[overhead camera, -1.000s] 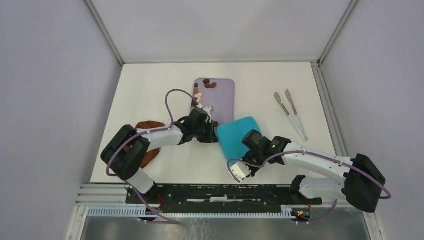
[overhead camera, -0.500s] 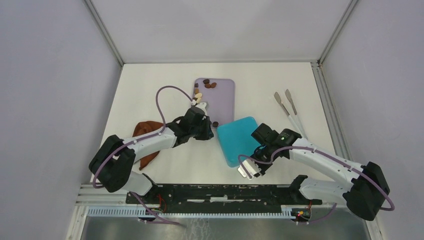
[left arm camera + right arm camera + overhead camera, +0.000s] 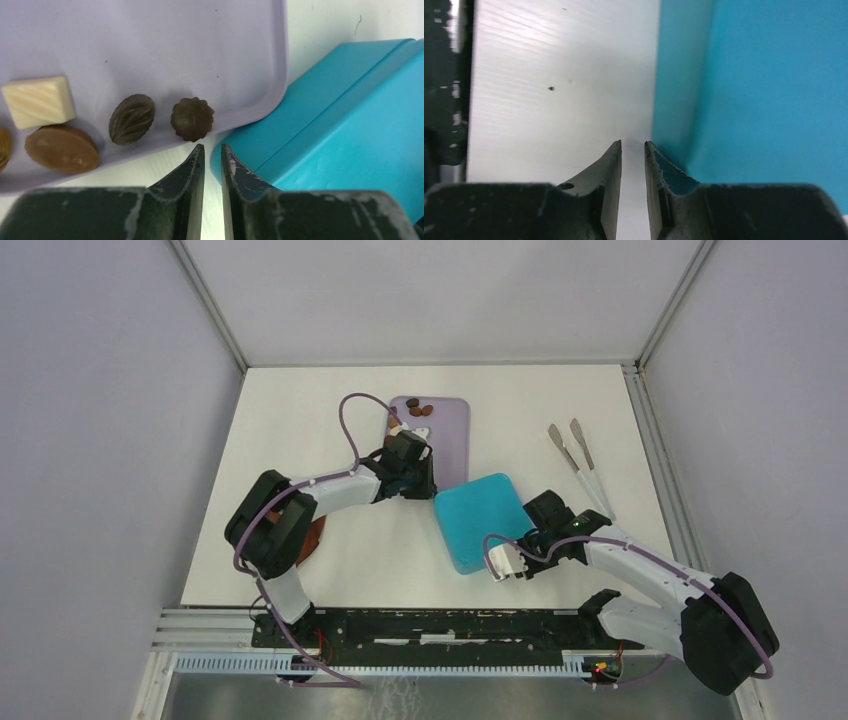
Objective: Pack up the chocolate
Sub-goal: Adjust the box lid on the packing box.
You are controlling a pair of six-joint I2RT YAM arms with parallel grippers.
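The chocolate lies on a purple tray (image 3: pixel 450 440) (image 3: pixel 150 45): a cream-white square (image 3: pixel 38 101), a mid-brown oval (image 3: pixel 61 148), a dark leaf-shaped oval (image 3: pixel 132 118) and a dark fluted round (image 3: pixel 192 119); more pieces (image 3: pixel 420 409) sit at the far end. A closed teal box (image 3: pixel 478 520) (image 3: pixel 350 125) (image 3: pixel 769 90) lies just in front of the tray. My left gripper (image 3: pixel 431 483) (image 3: pixel 212 149) is at the tray's near rim beside the box corner, slightly open and empty. My right gripper (image 3: pixel 492 566) (image 3: pixel 633 145) is slightly open and empty, with one finger close against the box's near side.
Metal tongs (image 3: pixel 580 468) lie on the table to the right of the box. A reddish-brown cloth (image 3: pixel 316 537) shows partly under the left arm. The enclosure walls close in three sides, and the black mounting rail (image 3: pixel 440 625) runs along the near edge.
The left gripper has moved back toward the tray and the arm's elbow has swung. The right gripper has slid right and up to the box's near edge.
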